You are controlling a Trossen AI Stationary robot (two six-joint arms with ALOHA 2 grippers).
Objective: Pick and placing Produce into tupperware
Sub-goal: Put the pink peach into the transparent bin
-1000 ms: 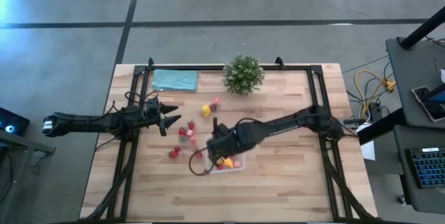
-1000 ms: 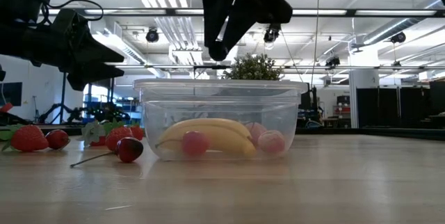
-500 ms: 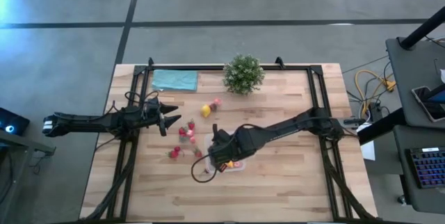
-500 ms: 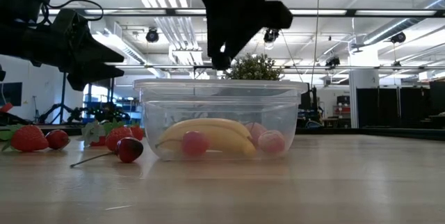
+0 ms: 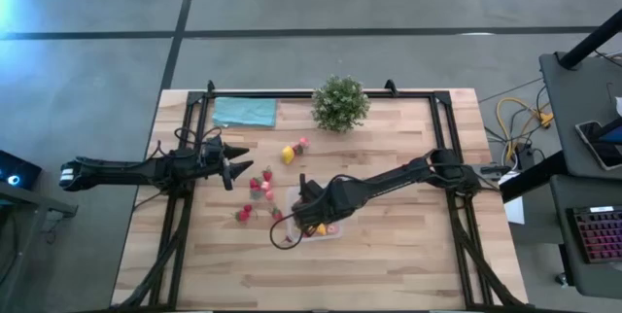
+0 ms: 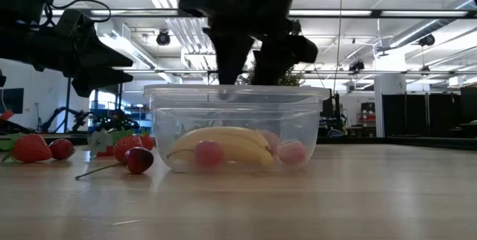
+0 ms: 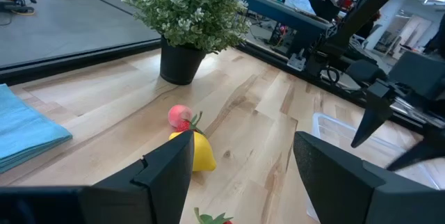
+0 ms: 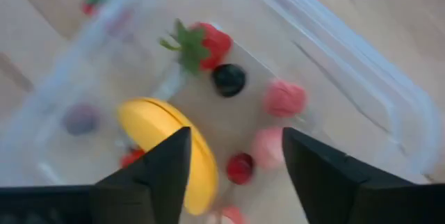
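The clear tupperware (image 5: 326, 227) (image 6: 237, 128) stands on the table near its middle. It holds a yellow banana (image 8: 167, 147) (image 6: 223, 143), a red strawberry (image 8: 205, 43), a dark berry (image 8: 228, 79) and pink pieces (image 8: 285, 99). My right gripper (image 5: 305, 216) (image 8: 235, 140) hangs open just above its rim, pointing steeply down, with nothing between the fingers. More red produce (image 5: 260, 187) (image 6: 30, 148) and a lemon (image 5: 288, 155) (image 7: 198, 151) lie on the table to its left. My left gripper (image 5: 228, 170) (image 7: 240, 161) waits open at the table's left, touching nothing.
A potted green plant (image 5: 340, 103) (image 7: 191, 8) stands at the far edge, with a teal cloth (image 5: 244, 111) lying to its left. A dark cherry with a long stem (image 6: 138, 159) lies beside the tupperware. Bare wood spreads toward the near and right edges.
My right gripper has come down toward the tupperware's rim and has opened its fingers over the container. The tupperware has stayed in place.
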